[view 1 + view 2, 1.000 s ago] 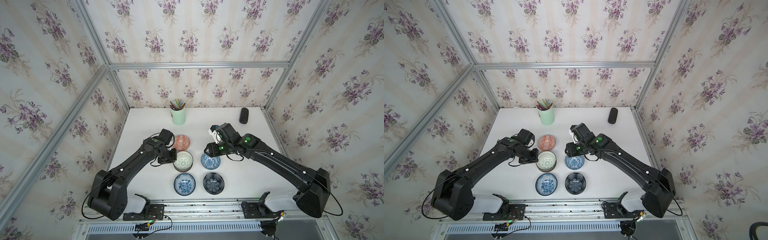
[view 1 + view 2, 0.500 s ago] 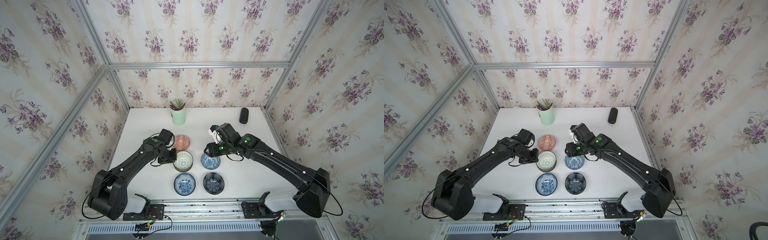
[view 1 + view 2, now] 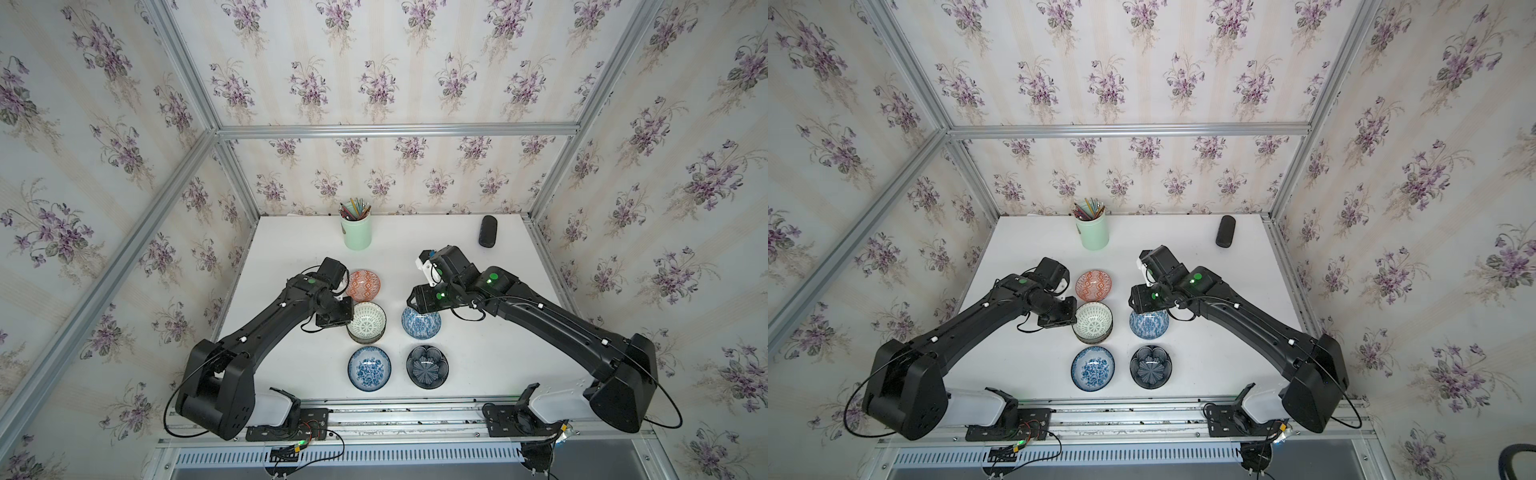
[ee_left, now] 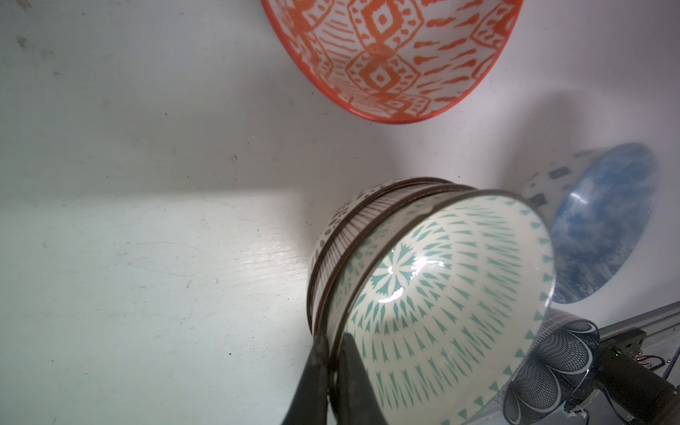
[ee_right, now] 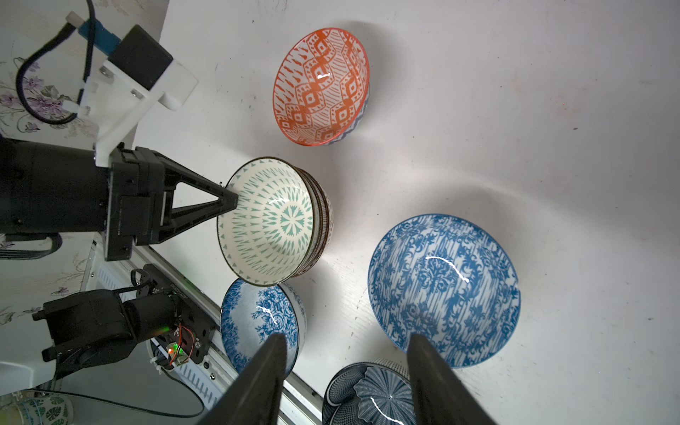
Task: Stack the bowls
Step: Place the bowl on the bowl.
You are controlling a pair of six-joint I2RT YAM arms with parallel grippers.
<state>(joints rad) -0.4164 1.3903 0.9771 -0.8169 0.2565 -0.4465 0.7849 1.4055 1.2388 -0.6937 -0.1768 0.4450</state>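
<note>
Ample bare worktop (image 3: pixel 407 245) toward back and right edges; near back edge only pencil cup (image 3: pixel 355 232) and dark case (image 3: pixel 487 231). Tight in middle: orange bowl (image 3: pixel 363 285), blue-white bowl (image 3: pixel 421 323), blue floral bowl (image 3: pixel 369 368) and navy bowl (image 3: pixel 427 366) ringed close round stack (image 5: pixel 325 220), the last two near the front rail. Clenched on rim of green-lattice bowl (image 4: pixel 441 294), top of stack, w/ left end effector (image 4: pixel 333 344). Poised by blue-white bowl w/ right end effector (image 5: pixel 346 336), fingers spread, nothing held. Vs. half a sec ago: no visible shift in arms or bowls.
</note>
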